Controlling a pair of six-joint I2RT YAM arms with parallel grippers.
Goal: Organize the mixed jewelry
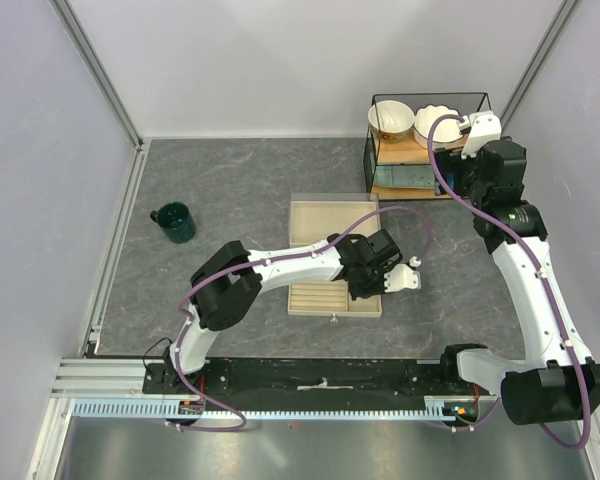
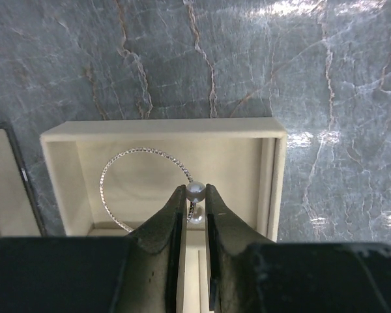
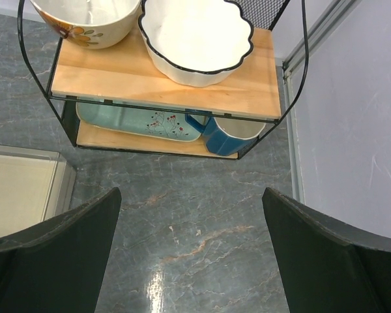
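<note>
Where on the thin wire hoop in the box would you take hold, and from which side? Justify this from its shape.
Probably at a bead, coming from above. The hoop is bare thin wire sitting low in a box compartment with walls all round. The two round beads are its only bulky parts. The left hand pinches it there.

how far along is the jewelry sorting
Nearly placed: the silvery hoop lies within an open compartment of the beige tray. In hand: the left gripper is shut on one of the hoop's pearl beads, not yet released. Left: letting go, plus any small rings, which I can't make out here. The right gripper hangs open near the shelf, holding nothing.
</note>
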